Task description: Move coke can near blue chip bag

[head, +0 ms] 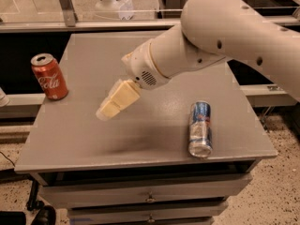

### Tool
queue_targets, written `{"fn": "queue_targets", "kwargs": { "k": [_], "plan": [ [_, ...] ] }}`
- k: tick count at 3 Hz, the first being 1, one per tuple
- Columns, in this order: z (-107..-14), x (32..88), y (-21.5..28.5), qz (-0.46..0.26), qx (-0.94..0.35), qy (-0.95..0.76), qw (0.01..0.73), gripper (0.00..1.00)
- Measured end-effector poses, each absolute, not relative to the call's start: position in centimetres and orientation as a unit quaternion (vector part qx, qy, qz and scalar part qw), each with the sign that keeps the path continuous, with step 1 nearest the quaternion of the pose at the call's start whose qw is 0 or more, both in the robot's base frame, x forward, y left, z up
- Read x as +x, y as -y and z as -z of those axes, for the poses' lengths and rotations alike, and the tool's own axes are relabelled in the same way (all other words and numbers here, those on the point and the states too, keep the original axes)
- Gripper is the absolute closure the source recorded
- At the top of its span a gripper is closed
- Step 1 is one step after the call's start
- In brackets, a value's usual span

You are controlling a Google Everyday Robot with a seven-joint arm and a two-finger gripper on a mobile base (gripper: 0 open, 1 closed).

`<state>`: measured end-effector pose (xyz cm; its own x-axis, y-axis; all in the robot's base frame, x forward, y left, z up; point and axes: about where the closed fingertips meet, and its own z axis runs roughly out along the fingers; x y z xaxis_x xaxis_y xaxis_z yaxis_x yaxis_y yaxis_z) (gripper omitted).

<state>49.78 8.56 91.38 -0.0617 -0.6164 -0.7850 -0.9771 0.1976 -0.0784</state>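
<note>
The coke can (49,77) is red with white script and a silver top. It stands upright at the left edge of the grey table (93,144). My gripper (109,108) has cream-coloured tips and hangs over the table's middle, pointing down and left. It is to the right of the can, well apart from it, and holds nothing that I can see. The blue chip bag is not in view; my white arm (220,36) covers the back right of the table.
A slim blue-and-silver can (200,128) lies on its side near the table's front right. Drawers (150,198) sit below the table top. A glass railing (93,13) runs behind the table. The floor shows on both sides.
</note>
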Motion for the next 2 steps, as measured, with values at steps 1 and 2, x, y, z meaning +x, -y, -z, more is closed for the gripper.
{"fn": "queue_targets", "kwargs": {
  "k": [1,2],
  "plan": [
    [-90.7,49.8,-14.1,-0.288,-0.601,-0.641,0.379,0.0],
    [-90.1,51.1,-20.5,-0.325,-0.611,-0.594,0.41,0.0]
  ]
}}
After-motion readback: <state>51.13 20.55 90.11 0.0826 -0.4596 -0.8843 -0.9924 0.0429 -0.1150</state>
